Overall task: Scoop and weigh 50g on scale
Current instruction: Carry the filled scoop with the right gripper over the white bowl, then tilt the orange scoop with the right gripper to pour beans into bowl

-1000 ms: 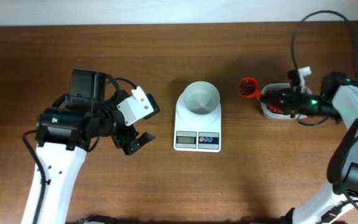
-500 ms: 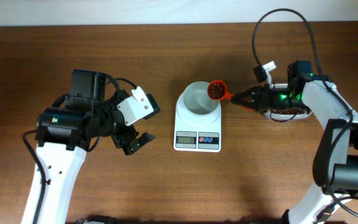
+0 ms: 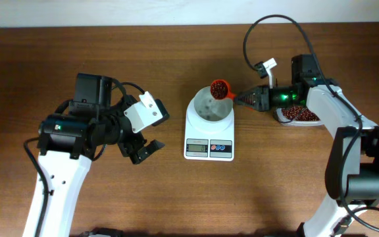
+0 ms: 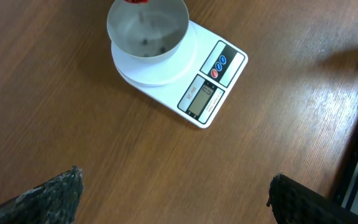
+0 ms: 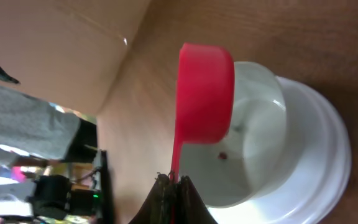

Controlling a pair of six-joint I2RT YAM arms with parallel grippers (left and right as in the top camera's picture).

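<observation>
My right gripper [image 3: 241, 99] is pinching the handle of the red scoop [image 3: 220, 88], holding it over the rim of the bowl [image 3: 209, 109] on the scale [image 3: 209, 132], mid-table. My left gripper [image 3: 142, 150] hangs spread wide, left of the scale. Pouring is in hand, I judge; next I must tip slowly and watch the display [image 3: 197, 149].

The scale [image 3: 209, 133] lies mid-table [image 3: 176, 52], display edge toward the arms' bases. The bowl [image 3: 202, 105] stands on its platform, with a few beans [image 4: 145, 42] inside. The scoop [image 3: 220, 88] sits over the bowl's far right rim, its handle in the right gripper [image 3: 237, 99], which extends from the right. Farther right, apart from the scale, stands the tub of beans [image 3: 301, 116]. The left gripper [image 3: 146, 151] hangs left of the scale, apart from it.
</observation>
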